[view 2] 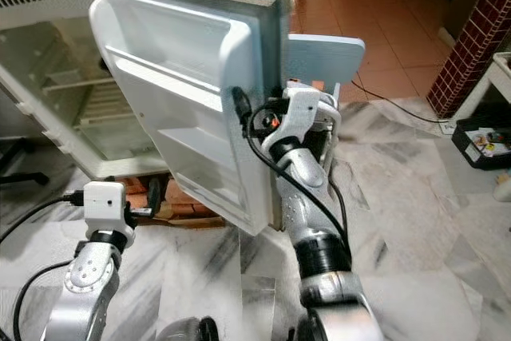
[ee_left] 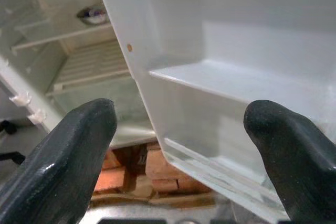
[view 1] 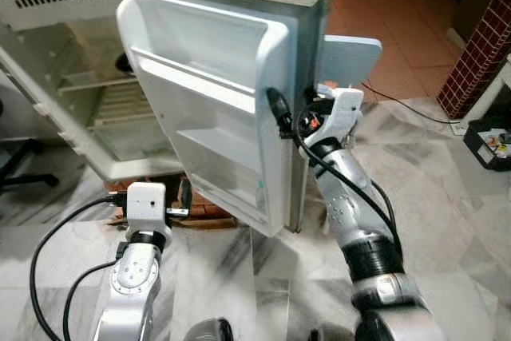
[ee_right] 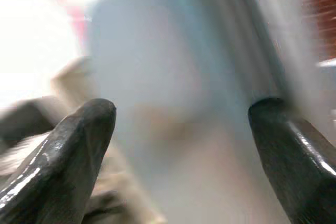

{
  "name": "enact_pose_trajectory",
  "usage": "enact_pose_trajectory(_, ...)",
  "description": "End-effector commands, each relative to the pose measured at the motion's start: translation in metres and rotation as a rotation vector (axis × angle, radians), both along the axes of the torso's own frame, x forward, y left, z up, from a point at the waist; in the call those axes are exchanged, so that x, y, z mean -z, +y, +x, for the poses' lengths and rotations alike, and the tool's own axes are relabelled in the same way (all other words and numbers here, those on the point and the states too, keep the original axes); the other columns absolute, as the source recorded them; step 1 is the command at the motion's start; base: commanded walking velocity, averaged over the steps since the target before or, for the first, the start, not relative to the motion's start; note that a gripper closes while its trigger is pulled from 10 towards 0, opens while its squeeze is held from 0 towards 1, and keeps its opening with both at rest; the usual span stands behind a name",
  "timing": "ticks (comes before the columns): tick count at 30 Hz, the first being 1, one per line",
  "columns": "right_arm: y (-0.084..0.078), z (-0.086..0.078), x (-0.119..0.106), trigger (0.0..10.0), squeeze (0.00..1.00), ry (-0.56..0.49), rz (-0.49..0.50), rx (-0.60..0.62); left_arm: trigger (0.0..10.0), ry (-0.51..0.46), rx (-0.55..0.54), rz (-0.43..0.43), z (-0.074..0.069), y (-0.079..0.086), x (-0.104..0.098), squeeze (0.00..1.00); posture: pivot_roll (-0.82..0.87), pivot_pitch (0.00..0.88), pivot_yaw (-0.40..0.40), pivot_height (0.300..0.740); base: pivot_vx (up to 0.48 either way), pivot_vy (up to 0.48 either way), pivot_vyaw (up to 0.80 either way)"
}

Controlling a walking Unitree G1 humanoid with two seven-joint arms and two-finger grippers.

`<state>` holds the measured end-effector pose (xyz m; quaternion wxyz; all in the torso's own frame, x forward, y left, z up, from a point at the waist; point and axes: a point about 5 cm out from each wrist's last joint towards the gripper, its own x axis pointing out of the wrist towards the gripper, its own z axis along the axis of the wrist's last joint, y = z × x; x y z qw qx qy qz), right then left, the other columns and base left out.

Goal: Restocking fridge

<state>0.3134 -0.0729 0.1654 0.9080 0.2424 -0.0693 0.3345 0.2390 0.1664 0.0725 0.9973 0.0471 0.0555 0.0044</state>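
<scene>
The small white fridge (view 1: 72,85) stands open, with wire shelves inside. Its door (view 1: 215,93) is swung wide, inner racks facing me and bare. A dark bowl (ee_left: 94,14) sits on an upper shelf. My left gripper (ee_left: 181,124) hangs low by the door's bottom corner, open, holding nothing, pointed at the door racks. My right arm (view 1: 339,117) reaches to the door's outer edge. The right gripper (ee_right: 184,111) is open against a blurred pale blue surface. One fingertip shows in front of the door's inner side in the eye views.
Red bricks (view 1: 207,209) prop the fridge up off the marble floor. A pale blue panel (view 1: 351,57) sticks out behind the door. A black box (view 1: 491,145) and a brick pillar (view 1: 479,45) stand to the right. A cable (view 1: 399,101) runs across the floor.
</scene>
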Motion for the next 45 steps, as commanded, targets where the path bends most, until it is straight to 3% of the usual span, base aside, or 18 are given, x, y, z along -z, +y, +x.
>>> enact_pose_trajectory(1,0.034,-0.020,-0.026,10.0,0.00,-0.091,0.059,-0.277,10.0,0.010,0.002,0.009,-0.002,0.003,0.001,0.00,-0.04,0.064,0.087,0.740,0.000,0.000,0.00)
enact_pose_trajectory(5,0.024,-0.047,-0.017,10.0,0.00,-0.079,0.028,-0.453,10.0,0.020,0.012,0.007,-0.004,0.001,0.004,0.00,-0.04,0.062,0.083,0.740,0.000,0.000,0.00)
enact_pose_trajectory(9,0.003,-0.055,0.003,10.0,0.00,0.031,-0.024,-0.482,10.0,0.019,0.002,0.007,-0.007,0.003,0.003,0.00,-0.03,0.055,0.068,0.740,0.000,0.000,0.00)
enact_pose_trajectory(16,-0.036,-0.083,0.045,10.0,0.00,0.144,-0.365,-0.666,10.0,0.062,0.006,-0.008,-0.027,0.004,0.012,0.00,-0.03,0.073,0.063,0.740,0.000,0.000,0.00)
enact_pose_trajectory(17,-0.048,-0.079,0.066,10.0,0.00,0.167,-0.554,-0.616,10.0,0.090,0.044,-0.009,-0.034,0.000,0.016,0.00,-0.02,0.074,0.062,0.740,0.000,0.000,0.00)
enact_pose_trajectory(18,-0.053,-0.074,0.075,10.0,0.00,0.191,-0.630,-0.568,10.0,0.100,0.071,-0.011,-0.037,-0.002,0.018,0.00,-0.02,0.074,0.062,0.740,0.000,0.000,0.00)
enact_pose_trajectory(21,-0.058,-0.069,0.082,10.0,0.00,0.217,-0.684,-0.519,10.0,0.108,0.096,-0.014,-0.040,-0.004,0.019,0.00,-0.02,0.074,0.062,0.740,0.000,0.000,0.00)
enact_pose_trajectory(22,-0.067,-0.045,0.092,10.0,0.00,0.237,-0.815,-0.302,10.0,0.147,0.157,-0.020,-0.046,-0.010,0.024,0.00,-0.02,0.075,0.064,0.740,0.000,0.000,0.00)
enact_pose_trajectory(23,-0.067,-0.045,0.092,10.0,0.00,0.237,-0.815,-0.302,10.0,0.147,0.157,-0.020,-0.046,-0.010,0.024,0.00,-0.02,0.075,0.064,0.740,0.000,0.000,0.00)
enact_pose_trajectory(24,-0.071,-0.023,0.089,10.0,0.00,0.171,-0.899,-0.078,10.0,0.175,0.206,-0.016,-0.049,-0.014,0.027,0.00,-0.01,0.078,0.066,0.740,0.000,0.000,0.00)
enact_pose_trajectory(27,-0.065,-0.005,0.074,10.0,0.00,0.140,-0.826,0.090,10.0,0.199,0.223,-0.013,-0.048,-0.013,0.029,0.00,-0.01,0.074,0.071,0.740,0.000,0.000,0.00)
enact_pose_trajectory(29,-0.040,0.010,0.053,10.0,0.00,0.079,-0.739,0.150,10.0,0.263,0.228,0.017,-0.051,-0.009,0.039,0.00,0.00,0.072,0.079,0.740,0.000,0.000,0.00)
enact_pose_trajectory(34,-0.002,0.016,0.031,10.0,0.00,-0.004,-0.608,0.043,10.0,0.298,0.241,0.018,-0.056,-0.008,0.044,0.00,0.01,0.069,0.077,0.740,0.000,0.000,0.00)
enact_pose_trajectory(36,0.019,0.006,0.017,10.0,0.00,-0.042,-0.441,-0.109,10.0,0.299,0.237,0.016,-0.057,-0.007,0.043,0.00,0.02,0.067,0.068,0.740,0.000,0.000,0.00)
enact_pose_trajectory(37,0.019,0.006,0.017,10.0,0.00,-0.042,-0.441,-0.109,10.0,0.299,0.237,0.016,-0.057,-0.007,0.043,0.00,0.02,0.067,0.068,0.740,0.000,0.000,0.00)
enact_pose_trajectory(38,0.036,-0.013,0.000,10.0,0.00,-0.103,-0.262,-0.267,10.0,0.302,0.237,0.016,-0.058,-0.007,0.043,0.00,0.02,0.066,0.065,0.740,0.000,0.000,0.00)
enact_pose_trajectory(39,0.041,-0.023,-0.008,10.0,0.00,-0.123,-0.189,-0.342,10.0,0.302,0.235,0.017,-0.058,-0.007,0.043,0.00,0.02,0.066,0.063,0.740,0.000,0.000,0.00)
enact_pose_trajectory(45,0.052,-0.048,-0.010,10.0,0.00,-0.099,-0.098,-0.469,10.0,0.294,0.233,0.029,-0.055,-0.008,0.043,0.00,0.01,0.066,0.065,0.740,0.000,0.000,0.00)
